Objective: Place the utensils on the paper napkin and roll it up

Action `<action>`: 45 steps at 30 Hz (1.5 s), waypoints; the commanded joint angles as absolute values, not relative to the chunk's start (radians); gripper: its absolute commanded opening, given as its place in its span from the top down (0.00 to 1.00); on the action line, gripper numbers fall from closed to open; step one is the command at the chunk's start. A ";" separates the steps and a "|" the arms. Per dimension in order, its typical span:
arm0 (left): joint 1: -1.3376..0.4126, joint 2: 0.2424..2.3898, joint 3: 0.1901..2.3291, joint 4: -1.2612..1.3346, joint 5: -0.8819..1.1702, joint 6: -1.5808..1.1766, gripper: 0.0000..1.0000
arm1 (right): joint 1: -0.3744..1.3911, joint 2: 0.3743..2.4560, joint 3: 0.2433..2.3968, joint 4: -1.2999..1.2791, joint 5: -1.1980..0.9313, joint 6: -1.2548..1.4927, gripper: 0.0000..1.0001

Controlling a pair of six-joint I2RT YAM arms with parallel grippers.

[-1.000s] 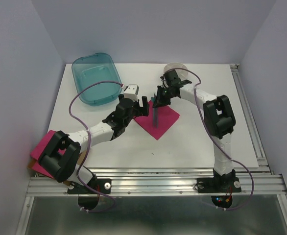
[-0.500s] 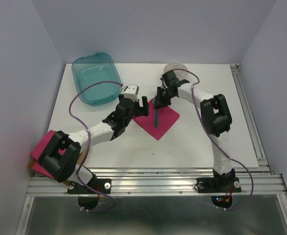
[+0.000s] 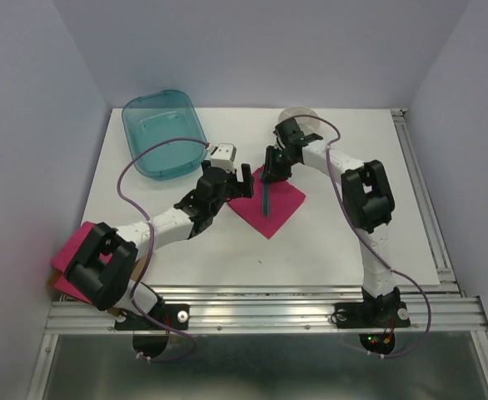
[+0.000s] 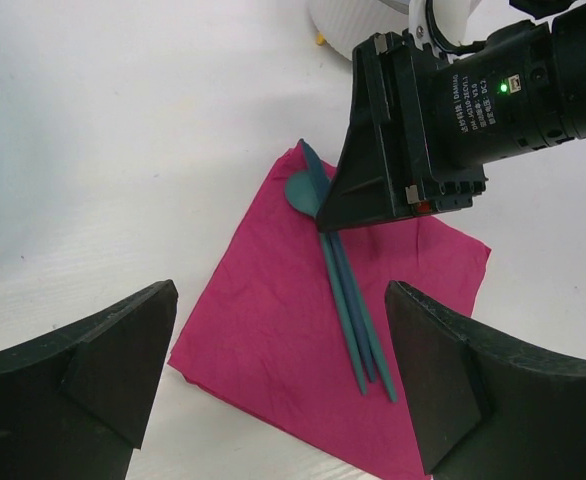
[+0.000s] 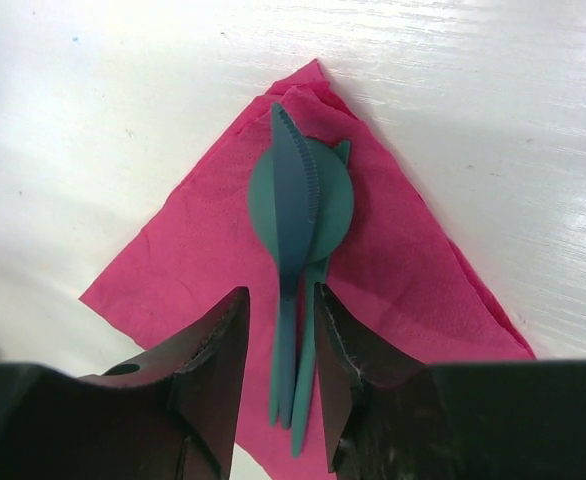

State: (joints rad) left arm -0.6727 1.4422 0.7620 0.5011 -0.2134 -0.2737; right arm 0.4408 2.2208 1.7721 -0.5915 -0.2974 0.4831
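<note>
The paper napkin [image 3: 281,204] lies flat as a diamond in the middle of the table. The utensils [image 3: 264,200], a dark-teal knife, spoon and fork, lie stacked along its middle, heads toward the far corner. My right gripper [image 3: 271,171] hovers low over their heads, its jaws a little apart on either side of the handles [image 5: 301,200], not clamping them. My left gripper [image 3: 242,177] is wide open and empty just left of the napkin [image 4: 273,330]. In the left wrist view the utensils [image 4: 351,310] lie flat under the right gripper's body [image 4: 403,150].
A teal plastic bin [image 3: 162,133] sits at the back left. A white round container [image 3: 301,117] stands behind the right gripper. A pile of pink napkins [image 3: 71,250] lies on the table's front left corner by the left arm's base.
The utensils went from held in the right gripper to lying flat on the napkin. The right gripper let go and shifted slightly back. The left arm has not moved.
</note>
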 commanded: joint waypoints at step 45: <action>-0.678 1.410 0.782 0.514 -0.221 -0.267 0.03 | 0.403 1.896 1.186 -0.447 0.127 0.478 0.99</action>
State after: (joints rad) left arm -0.6724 1.4422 0.7620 0.4885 -0.2134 -0.2737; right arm 0.4107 1.9362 1.2934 -0.4332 0.0830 0.4538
